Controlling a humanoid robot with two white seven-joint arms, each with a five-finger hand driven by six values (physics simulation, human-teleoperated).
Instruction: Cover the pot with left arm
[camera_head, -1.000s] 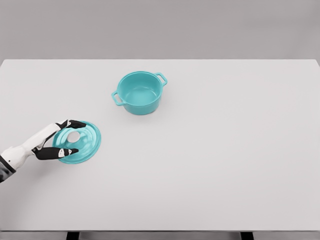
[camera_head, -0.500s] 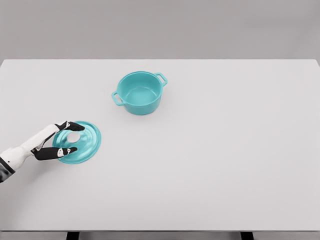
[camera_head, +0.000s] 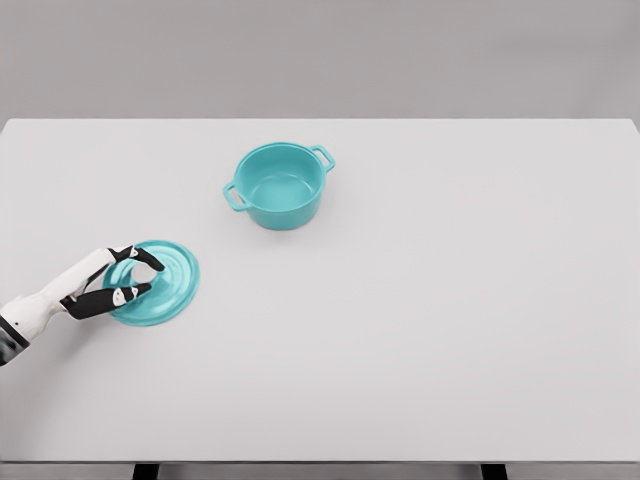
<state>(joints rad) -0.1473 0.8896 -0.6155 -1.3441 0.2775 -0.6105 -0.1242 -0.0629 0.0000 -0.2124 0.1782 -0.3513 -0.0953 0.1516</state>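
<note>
Head view: the left hand (camera_head: 112, 280) reaches in from the lower left of the frame, its dark fingers (camera_head: 128, 293) pinched together on the pale knob at the middle of the teal lid (camera_head: 158, 283). The knob gives the only raised hold, which is likely why the fingers close there rather than on the rim. The lid appears to lie on the white table (camera_head: 420, 330), perhaps slightly tilted; whether it is lifted I cannot tell. The teal pot (camera_head: 279, 186) stands open, upright, in the upper middle of the frame, well apart from the lid. Nothing stands between them, so the path up and right looks free. The pot sits near the table's back edge.
</note>
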